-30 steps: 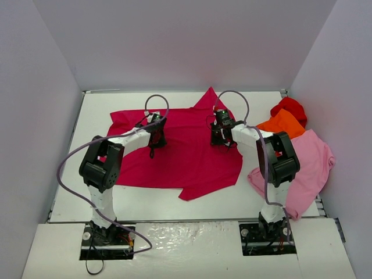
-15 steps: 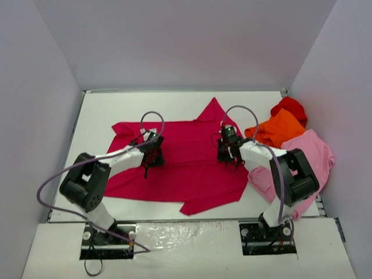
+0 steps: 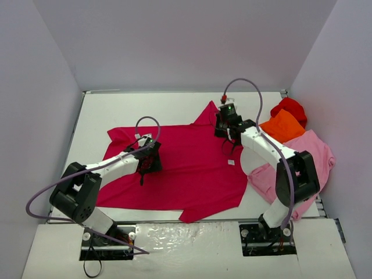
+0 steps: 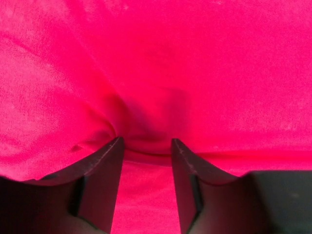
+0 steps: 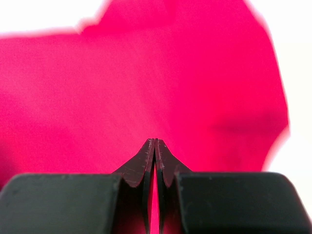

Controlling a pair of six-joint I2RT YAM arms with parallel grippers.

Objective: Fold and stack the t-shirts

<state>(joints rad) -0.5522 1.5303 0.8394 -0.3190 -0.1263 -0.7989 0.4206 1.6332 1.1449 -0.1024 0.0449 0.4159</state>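
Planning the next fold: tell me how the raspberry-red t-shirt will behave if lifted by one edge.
Probably floppy: the raspberry-red t-shirt lies spread flat and puckers between the jaws of the left gripper, so a lifted edge should sag. A push would likely bunch it rather than slide it, given that pucker.

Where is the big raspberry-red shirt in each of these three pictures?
Top external: the raspberry-red shirt lies spread across the middle of the table, the left gripper and right gripper over it.
Left wrist: it fills the picture, puckered ahead of the parted fingers.
Right wrist: it fills most of the picture, white table at top and right.
Shared landmark: the shirt's edge against the white table, overhead and right wrist only.
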